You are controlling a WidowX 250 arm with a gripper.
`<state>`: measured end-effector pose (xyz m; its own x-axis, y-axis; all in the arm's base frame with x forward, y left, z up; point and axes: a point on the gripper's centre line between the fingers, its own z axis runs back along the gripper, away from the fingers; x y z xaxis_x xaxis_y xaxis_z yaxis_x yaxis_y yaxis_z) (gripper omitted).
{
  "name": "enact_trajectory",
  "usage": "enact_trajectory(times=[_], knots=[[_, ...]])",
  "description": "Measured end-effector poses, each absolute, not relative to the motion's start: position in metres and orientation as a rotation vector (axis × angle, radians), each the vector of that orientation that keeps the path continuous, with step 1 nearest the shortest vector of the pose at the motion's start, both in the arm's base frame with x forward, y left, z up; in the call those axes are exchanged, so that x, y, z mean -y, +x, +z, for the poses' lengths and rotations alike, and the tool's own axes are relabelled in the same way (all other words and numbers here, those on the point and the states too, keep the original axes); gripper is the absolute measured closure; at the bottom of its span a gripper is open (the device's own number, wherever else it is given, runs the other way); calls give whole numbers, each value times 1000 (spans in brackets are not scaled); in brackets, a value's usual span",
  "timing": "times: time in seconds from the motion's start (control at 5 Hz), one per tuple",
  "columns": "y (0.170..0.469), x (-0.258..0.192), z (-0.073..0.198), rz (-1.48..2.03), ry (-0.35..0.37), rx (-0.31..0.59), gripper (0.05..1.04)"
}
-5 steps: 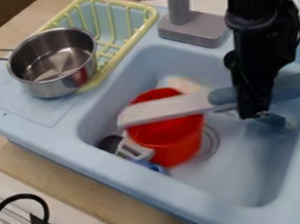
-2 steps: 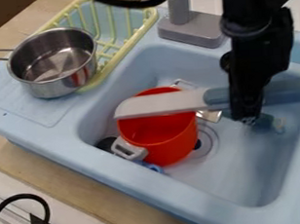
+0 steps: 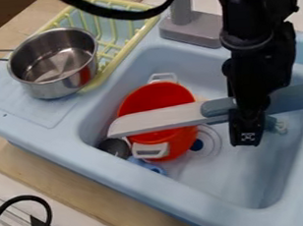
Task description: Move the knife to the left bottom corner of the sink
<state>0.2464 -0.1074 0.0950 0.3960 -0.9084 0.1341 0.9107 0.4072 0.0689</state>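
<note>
- Directions by the view's clock, 12 at the top edge.
- Black gripper (image 3: 247, 132) hangs over the basin of the blue sink (image 3: 153, 183), on the 3 o'clock side of the red pot (image 3: 154, 98). Clamped on the knife (image 3: 164, 118) at its grey-blue handle, near where the blade begins.
- Knife: held across the basin, long axis roughly 9 to 3. Blade runs out from the gripper toward 9, tip dipping slightly below that line; handle trails off toward 3.
- Blade crosses over the pot's mouth; looks to be above it, though whether it touches the rim can't be told.
- Target, as I read it: the basin's left corner, 8 to 9 o'clock from the gripper. Blade tip is already near that side in this view; handle and gripper well apart from it.
- So the carry wants to go toward 8 or 9, more or less along the knife's own length, tip leading.
- Hazard: pot sits between gripper and corner. Lowering here would likely rest the blade on it. Dark round item (image 3: 115, 147) and blue piece (image 3: 150, 167) crowd the landing spot too; tip may catch the basin wall.
</note>
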Motion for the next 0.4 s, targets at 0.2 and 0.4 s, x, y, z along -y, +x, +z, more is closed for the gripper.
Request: enact_trajectory(times=[0.2,0.4], knots=[[248,104,96,-1133,-27,157,89],[257,101,108,-1116,-23,181,89]])
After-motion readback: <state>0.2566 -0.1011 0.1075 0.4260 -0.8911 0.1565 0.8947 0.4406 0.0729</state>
